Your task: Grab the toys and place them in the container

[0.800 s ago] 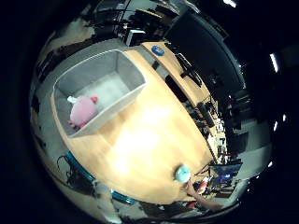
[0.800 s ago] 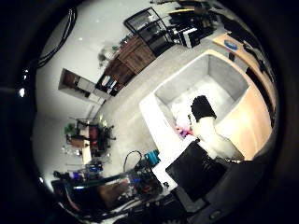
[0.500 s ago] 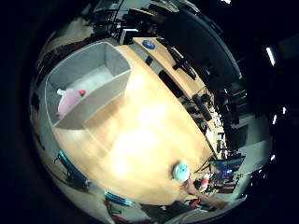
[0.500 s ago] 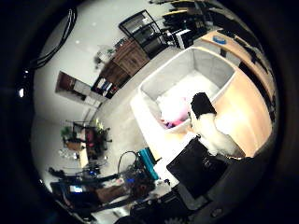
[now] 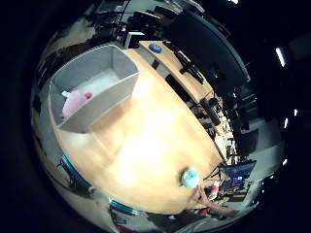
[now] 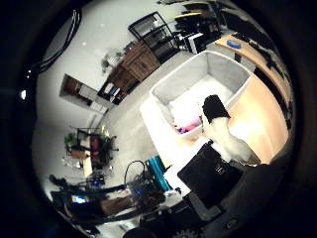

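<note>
A grey rectangular container (image 5: 99, 108) stands at one end of the wooden table (image 5: 155, 141). A pink plush toy (image 5: 73, 103) lies inside it, against a corner. A small teal toy (image 5: 189, 177) sits at the table's opposite edge, and a person's hand (image 5: 210, 203) reaches up to it from below the edge. My hand (image 6: 220, 134) is above the table beside the container. One white finger with a black tip shows, stretched out straight with nothing in it. The container's pale wall (image 6: 178, 84) and a sliver of the pink toy (image 6: 182, 129) show past that finger.
A second desk with a blue object (image 5: 155, 47) and dark monitors (image 5: 209, 53) runs behind the table. Beyond the container stand a wooden cabinet (image 6: 136, 62) and black shelves (image 6: 158, 32) on a pale floor.
The whole picture has shifted only slightly, and the palm is still above the table beside the container. The pink toy stays in the container and the teal toy stays at the table's edge.
</note>
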